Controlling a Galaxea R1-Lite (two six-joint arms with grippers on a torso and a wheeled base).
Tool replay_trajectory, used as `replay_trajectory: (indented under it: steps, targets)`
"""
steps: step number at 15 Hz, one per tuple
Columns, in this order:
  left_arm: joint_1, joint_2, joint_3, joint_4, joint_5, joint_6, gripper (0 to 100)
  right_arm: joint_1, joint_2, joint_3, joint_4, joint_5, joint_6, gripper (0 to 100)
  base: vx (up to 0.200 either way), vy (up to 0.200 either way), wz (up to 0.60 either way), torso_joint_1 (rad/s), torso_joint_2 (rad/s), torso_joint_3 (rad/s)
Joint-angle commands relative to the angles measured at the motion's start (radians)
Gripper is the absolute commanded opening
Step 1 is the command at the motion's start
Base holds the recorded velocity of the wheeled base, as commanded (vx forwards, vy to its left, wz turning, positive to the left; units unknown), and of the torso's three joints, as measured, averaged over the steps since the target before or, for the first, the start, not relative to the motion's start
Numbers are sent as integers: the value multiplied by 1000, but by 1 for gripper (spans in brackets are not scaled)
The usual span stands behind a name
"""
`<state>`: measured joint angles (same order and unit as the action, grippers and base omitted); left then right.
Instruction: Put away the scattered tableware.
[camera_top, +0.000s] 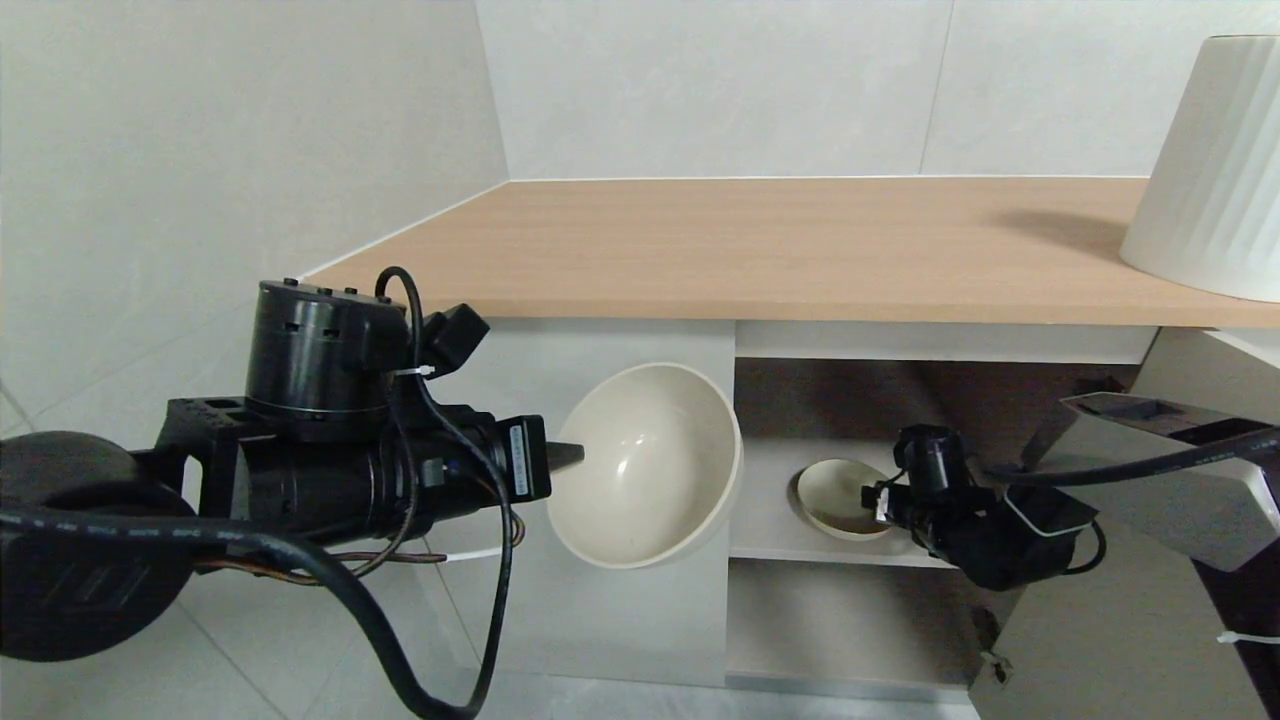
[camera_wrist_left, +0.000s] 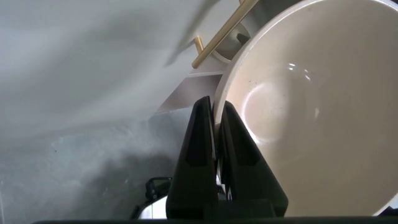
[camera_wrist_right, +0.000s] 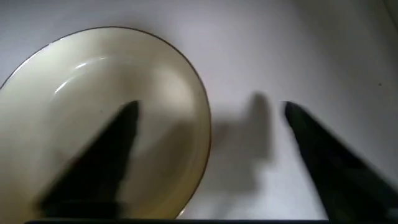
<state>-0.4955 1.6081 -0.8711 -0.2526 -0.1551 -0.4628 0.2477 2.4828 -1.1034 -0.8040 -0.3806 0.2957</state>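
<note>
My left gripper (camera_top: 575, 455) is shut on the rim of a large cream bowl (camera_top: 650, 465), held on its side in the air in front of the cabinet. In the left wrist view the two fingers (camera_wrist_left: 200, 134) pinch the large cream bowl (camera_wrist_left: 311, 112) at its edge. A small cream plate (camera_top: 835, 495) lies on the white cabinet shelf (camera_top: 770, 520). My right gripper (camera_top: 872, 497) is inside the cabinet beside that plate. The right wrist view shows the right gripper (camera_wrist_right: 208, 118) open, straddling the rim of the small cream plate (camera_wrist_right: 81, 106).
A wooden countertop (camera_top: 780, 245) runs above the cabinet, with a white ribbed lampshade (camera_top: 1215, 170) at its right end. The open cabinet door (camera_top: 1110, 590) stands at the right. A lower compartment (camera_top: 840, 625) lies under the shelf. Tiled walls close the left and back.
</note>
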Motion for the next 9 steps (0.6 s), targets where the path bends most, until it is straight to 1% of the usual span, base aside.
replay_trajectory:
  steps: [1, 3, 4, 6, 8, 9]
  targets:
    - [-3, 19, 0, -1, 0, 1, 0, 4, -50, 45, -1, 11, -1, 100, 0, 0, 0, 0, 0, 0]
    - [-15, 42, -3, -1, 2, -2, 0, 16, -110, 105, 0, 34, -4, 100, 0, 0, 0, 0, 0, 0]
    - [-37, 64, -3, -2, 6, -2, 0, 50, -191, 181, 22, 135, -9, 100, 0, 0, 0, 0, 0, 0]
    - [-49, 84, -3, -2, 11, -2, 0, 110, -275, 264, 46, 220, -15, 100, 0, 0, 0, 0, 0, 0]
    - [-58, 93, -2, -1, 14, 0, 0, 157, -346, 290, 97, 224, -15, 100, 0, 0, 0, 0, 0, 0]
    - [-77, 116, -2, -1, 45, 3, 0, 205, -444, 315, 169, 241, -15, 100, 0, 0, 0, 0, 0, 0]
